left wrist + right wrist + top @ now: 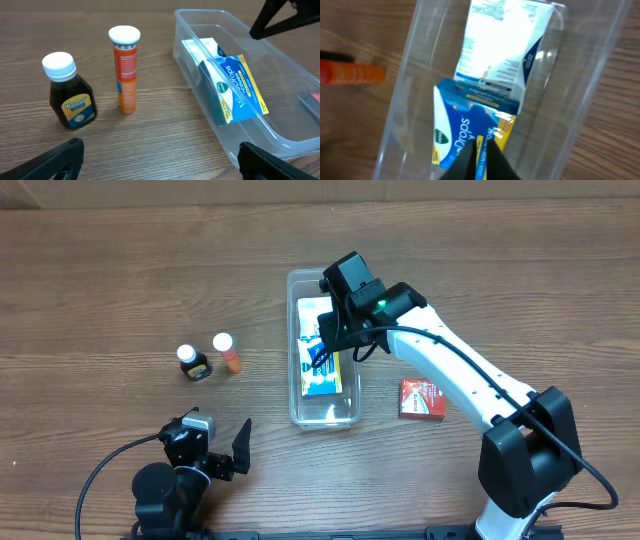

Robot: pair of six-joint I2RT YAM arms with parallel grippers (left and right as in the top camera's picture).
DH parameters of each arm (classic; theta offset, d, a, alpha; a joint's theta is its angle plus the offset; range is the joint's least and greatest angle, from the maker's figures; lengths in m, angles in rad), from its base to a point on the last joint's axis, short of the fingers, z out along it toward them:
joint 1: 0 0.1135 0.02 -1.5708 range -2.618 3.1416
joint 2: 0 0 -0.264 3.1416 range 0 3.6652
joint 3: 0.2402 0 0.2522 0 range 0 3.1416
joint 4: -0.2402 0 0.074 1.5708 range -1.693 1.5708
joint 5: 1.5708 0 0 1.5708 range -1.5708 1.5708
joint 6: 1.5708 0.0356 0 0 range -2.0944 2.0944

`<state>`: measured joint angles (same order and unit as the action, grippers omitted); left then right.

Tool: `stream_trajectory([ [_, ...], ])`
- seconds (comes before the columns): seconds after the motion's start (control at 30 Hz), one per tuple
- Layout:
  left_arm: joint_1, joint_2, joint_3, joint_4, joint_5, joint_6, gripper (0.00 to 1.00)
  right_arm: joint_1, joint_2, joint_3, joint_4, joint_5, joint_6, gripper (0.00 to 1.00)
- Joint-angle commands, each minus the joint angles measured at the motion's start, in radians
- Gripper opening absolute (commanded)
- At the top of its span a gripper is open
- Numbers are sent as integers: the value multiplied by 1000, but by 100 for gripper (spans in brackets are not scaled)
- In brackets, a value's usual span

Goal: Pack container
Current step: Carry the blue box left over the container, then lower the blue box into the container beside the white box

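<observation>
Pack station: the container [325, 416], a long, narrow tub of clear plastic with rounded corners and a raised rim, sits upright and open-topped near the middle of the wooden worktop [120, 270], its long sides running away from the robot. Inside, a white box [200, 47] lies toward the far end, and a blue-and-yellow cough-drop box [240, 87] tilts against it.

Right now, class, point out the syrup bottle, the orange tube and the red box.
syrup bottle [78, 108], left wrist view, label.
orange tube [127, 82], left wrist view, body.
red box [422, 399], overhead view, top face.
</observation>
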<state>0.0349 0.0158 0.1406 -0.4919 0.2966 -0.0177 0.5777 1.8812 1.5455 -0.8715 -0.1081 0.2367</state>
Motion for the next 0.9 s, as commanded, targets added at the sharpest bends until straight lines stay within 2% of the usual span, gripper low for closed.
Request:
stream_trajectory([
  [0.0,4,-9,-3,3,8,15,100,13,-35,19,-10,-90,7,7],
  [0.17,4,-9,-2,3,8,15,100,43,-32,16,-21,-89,10,7],
  [0.57,4,-9,-2,3,8,15,100,26,95,11,190,9,-1,6],
  [0.87,4,-9,-2,3,8,15,100,23,105,12,173,-2,0,4],
])
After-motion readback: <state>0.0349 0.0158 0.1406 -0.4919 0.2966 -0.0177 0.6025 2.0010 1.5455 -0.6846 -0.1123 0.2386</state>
